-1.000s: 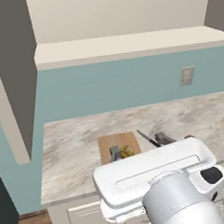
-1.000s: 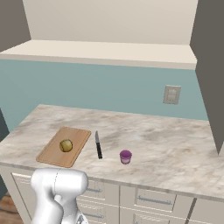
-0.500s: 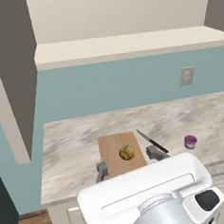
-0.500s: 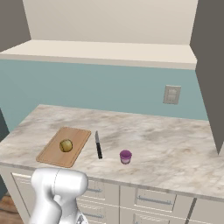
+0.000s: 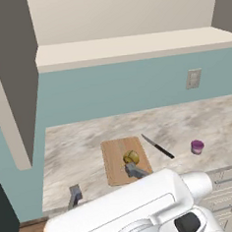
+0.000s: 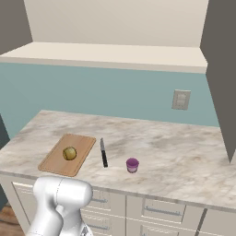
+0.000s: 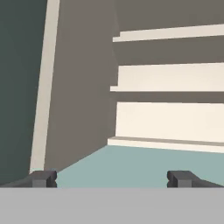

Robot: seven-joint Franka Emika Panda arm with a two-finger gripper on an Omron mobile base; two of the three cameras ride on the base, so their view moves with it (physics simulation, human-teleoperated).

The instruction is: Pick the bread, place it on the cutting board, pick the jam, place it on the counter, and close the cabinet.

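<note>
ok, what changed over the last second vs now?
Only the arm moved: in the left base view its white body swung left and lower, uncovering the bread, the cutting board and the jam. The gripper is open, empty, and faces the open cabinet. Nothing was grasped or released. Bread on board, jam and knife on the counter are unchanged.

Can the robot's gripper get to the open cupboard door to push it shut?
Probably yes. The gripper is open and empty, already facing the cabinet door, with nothing between them. The bread sits on the cutting board and the jam on the counter.
</note>
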